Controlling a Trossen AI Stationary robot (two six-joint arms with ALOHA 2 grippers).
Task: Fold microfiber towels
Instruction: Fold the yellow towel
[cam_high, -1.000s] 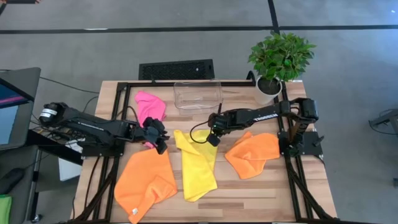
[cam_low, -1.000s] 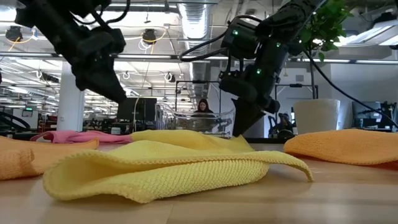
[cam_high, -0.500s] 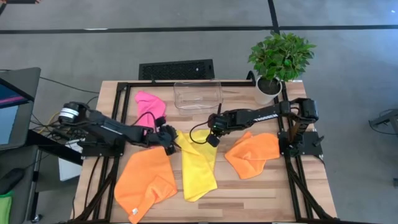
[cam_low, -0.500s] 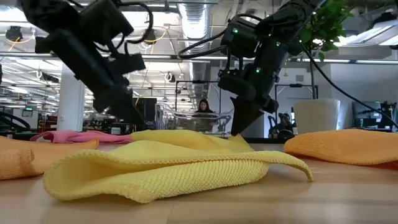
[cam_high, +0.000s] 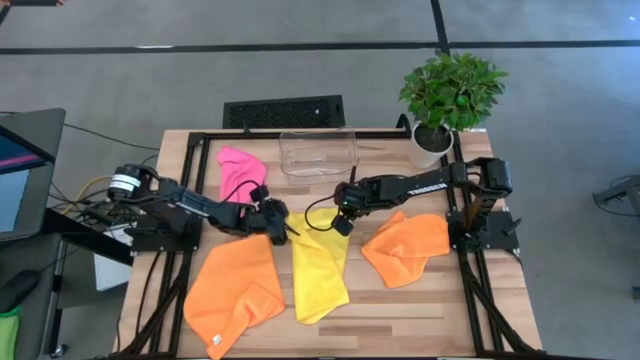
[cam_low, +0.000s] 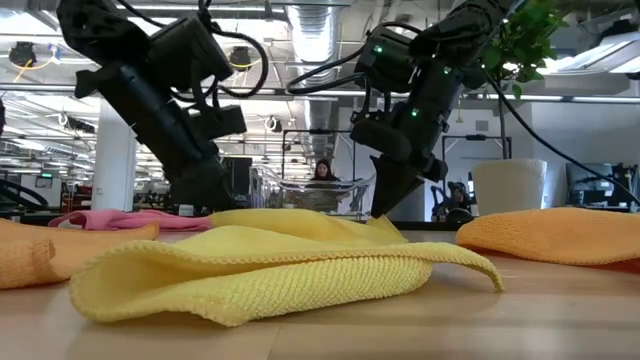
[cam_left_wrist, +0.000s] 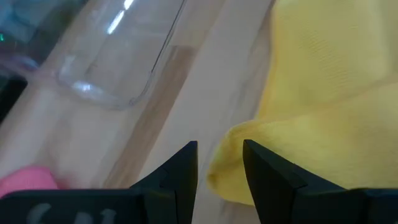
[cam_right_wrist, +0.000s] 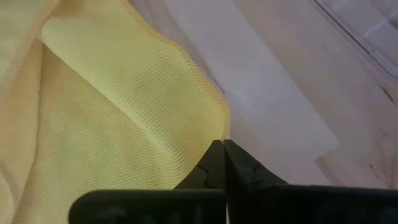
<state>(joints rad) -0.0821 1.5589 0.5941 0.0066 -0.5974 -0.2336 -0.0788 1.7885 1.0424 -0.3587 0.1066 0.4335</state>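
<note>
The yellow towel (cam_high: 320, 270) lies rumpled at the table's middle, partly folded over itself. My right gripper (cam_high: 343, 226) is shut at its far right corner. My left gripper (cam_left_wrist: 221, 163) is open and low at the towel's far left corner (cam_left_wrist: 225, 180), with one finger on either side of that corner; I cannot tell if they touch it. An orange towel (cam_high: 235, 290) lies near left, partly folded. Another orange towel (cam_high: 405, 245) lies bunched at the right. The pink towel (cam_high: 240, 170) lies crumpled at the far left. My right gripper pinches the yellow towel's far right corner (cam_right_wrist: 219, 127) between its two fingertips. The fingers come from above, slanting down. The corner stands a little raised at the fingertips (cam_low: 383, 212), and the rest of the towel lies slack on the table.
A clear plastic bin (cam_high: 318, 152) stands at the far middle, just beyond both grippers. A potted plant (cam_high: 445, 100) stands at the far right corner. Bare wood (cam_high: 420, 320) shows along the near edge. A person (cam_low: 322, 170) sits far off in the room behind.
My left gripper has come down and gone toward the table's right, from above the orange towel's far edge to the yellow towel's far left corner, rolling as it went. Its fingers have stayed open. The yellow towel has not moved.
</note>
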